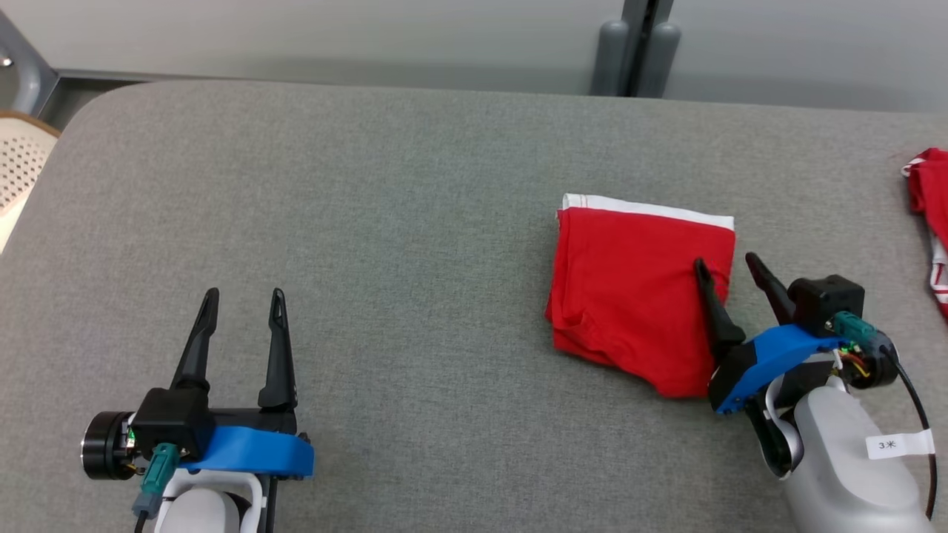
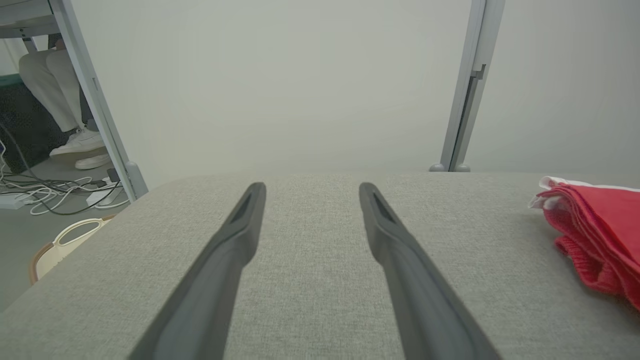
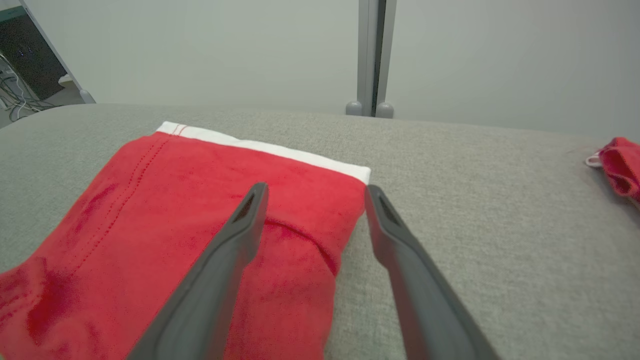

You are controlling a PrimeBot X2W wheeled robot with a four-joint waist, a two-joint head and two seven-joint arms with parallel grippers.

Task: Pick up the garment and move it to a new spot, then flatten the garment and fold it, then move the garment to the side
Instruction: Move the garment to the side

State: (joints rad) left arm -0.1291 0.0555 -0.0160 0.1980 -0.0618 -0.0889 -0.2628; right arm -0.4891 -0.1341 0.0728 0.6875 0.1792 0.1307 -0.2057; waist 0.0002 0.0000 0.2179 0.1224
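One folded garment [image 1: 629, 296], one red cloth [image 1: 932, 185]; left pincer [image 1: 245, 294] and right pincer [image 1: 724, 260] gape.

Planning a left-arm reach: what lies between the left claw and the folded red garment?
The stretch is bare: in the head view, plain grey surface runs from the left claw to the red garment.

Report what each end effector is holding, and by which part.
Nothing is held. The left end effector is open over the table. The right end effector is open too, its fingers straddling the right edge of the folded red garment without gripping.
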